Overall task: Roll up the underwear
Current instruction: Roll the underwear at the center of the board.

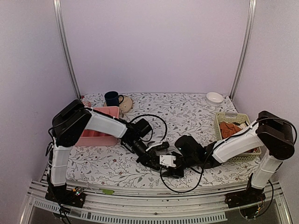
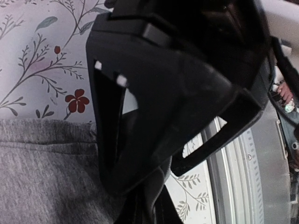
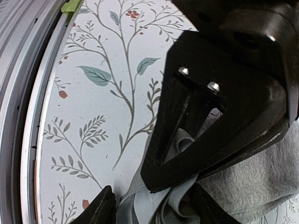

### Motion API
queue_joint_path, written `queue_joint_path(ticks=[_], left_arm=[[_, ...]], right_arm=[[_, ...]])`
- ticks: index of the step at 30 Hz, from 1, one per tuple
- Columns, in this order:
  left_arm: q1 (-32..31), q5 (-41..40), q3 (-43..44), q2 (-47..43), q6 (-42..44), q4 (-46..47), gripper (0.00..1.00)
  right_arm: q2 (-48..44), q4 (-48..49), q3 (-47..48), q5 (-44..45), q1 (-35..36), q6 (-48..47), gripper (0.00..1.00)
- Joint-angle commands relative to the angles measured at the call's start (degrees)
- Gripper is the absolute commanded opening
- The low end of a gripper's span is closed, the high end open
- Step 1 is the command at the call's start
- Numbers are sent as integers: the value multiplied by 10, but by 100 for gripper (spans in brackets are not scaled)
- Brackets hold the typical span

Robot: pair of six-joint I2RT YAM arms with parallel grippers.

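The grey underwear [image 2: 42, 177] lies bunched on the floral tablecloth near the front edge, between my two grippers. In the top view it is almost wholly hidden under them. My left gripper [image 1: 152, 158] is shut on a dark fold of the underwear at its fingertips, which shows in the left wrist view [image 2: 145, 205]. My right gripper [image 1: 175, 165] faces it from the right. In the right wrist view the right gripper [image 3: 149, 200] is closing on a bunch of the pale hem trim [image 3: 159, 207], with grey cloth [image 3: 252, 182] behind it.
A pink bin [image 1: 100, 126] stands at the left, with a blue mug [image 1: 112, 98] and a beige pot [image 1: 125, 103] behind it. A white bowl [image 1: 214, 98] is at the back right. A yellow-green basket [image 1: 219, 122] holds orange-red garments [image 1: 229, 128]. The metal front rail [image 1: 140, 191] is close.
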Motion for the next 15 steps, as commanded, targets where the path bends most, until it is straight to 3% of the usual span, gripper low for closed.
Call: queue_joint_path(ticks=[1,4,8,15], left_arm=[[12,-33,-22,16,5,-30,0],[14,-34,-23,14,5,-29,0],[14,-50,-30,0,2,-22,4],[27,-131,-85,-109,-12,10,33]], right_arm=[[19,16,10,27,8,-35,49],[29,16,8,40,10,-50,32],[28,11,14,33,9,-42,0],[23,-34,47,-58,7,20,0]])
